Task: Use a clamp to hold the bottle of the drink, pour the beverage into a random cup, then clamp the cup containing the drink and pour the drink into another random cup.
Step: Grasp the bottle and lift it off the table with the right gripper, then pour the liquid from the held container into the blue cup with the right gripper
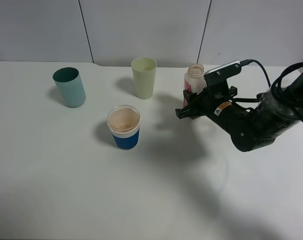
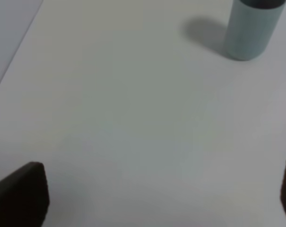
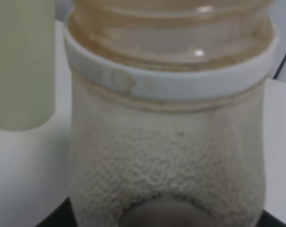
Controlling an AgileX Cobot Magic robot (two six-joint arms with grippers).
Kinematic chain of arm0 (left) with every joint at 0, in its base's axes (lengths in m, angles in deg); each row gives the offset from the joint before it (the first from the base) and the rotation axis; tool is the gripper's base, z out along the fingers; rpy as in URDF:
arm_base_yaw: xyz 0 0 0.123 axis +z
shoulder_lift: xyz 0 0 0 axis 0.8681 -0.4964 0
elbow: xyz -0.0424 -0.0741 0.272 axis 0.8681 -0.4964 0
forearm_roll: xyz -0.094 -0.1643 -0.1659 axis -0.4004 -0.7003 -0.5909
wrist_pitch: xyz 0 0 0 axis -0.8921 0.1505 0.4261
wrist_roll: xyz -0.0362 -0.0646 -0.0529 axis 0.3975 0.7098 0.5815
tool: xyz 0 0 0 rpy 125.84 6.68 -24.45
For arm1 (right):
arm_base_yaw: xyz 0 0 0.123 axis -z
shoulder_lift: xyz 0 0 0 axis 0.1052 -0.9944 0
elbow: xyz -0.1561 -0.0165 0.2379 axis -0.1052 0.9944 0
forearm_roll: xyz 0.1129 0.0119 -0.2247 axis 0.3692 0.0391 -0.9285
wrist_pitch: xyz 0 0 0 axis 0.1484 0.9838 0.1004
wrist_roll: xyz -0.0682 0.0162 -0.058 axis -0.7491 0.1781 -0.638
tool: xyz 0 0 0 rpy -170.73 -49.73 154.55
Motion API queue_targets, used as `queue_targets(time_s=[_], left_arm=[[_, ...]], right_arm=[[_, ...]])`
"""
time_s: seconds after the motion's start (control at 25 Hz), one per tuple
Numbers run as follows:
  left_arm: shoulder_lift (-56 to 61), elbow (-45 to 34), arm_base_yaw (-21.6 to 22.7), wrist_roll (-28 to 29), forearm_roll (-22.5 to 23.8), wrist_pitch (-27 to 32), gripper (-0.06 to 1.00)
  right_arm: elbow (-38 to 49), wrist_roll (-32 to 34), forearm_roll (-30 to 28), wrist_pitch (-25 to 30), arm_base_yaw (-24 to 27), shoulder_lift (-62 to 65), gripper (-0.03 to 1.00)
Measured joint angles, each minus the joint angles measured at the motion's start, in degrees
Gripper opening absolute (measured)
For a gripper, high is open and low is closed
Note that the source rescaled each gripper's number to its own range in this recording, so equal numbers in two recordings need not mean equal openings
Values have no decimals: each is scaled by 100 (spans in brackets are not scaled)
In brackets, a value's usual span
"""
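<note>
The drink bottle (image 1: 194,75) stands upright at the back right, clear with a white neck ring and a pink label. It fills the right wrist view (image 3: 166,142) and looks nearly empty. My right gripper (image 1: 187,102) is closed around its lower body. A blue cup with a white rim (image 1: 124,127) in the middle holds a pinkish drink. A pale green cup (image 1: 143,77) stands at the back, left of the bottle, and also shows in the right wrist view (image 3: 20,61). My left gripper (image 2: 154,194) is open and empty over bare table.
A teal cup (image 1: 69,87) stands at the back left and also shows in the left wrist view (image 2: 254,28). The white table (image 1: 66,190) runs back to a grey wall. The right arm's cables (image 1: 286,82) hang at the right edge.
</note>
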Motion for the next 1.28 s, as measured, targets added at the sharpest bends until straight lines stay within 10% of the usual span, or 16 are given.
queue_targets(time_s=[0.76, 1.28], left_arm=[[0, 0, 0, 0, 0, 0, 100], [0, 0, 0, 0, 0, 0, 100]], right_arm=[[15, -718, 0, 1121, -6, 1372, 0], [-1161, -1404, -6, 3340, -144, 2006, 0]])
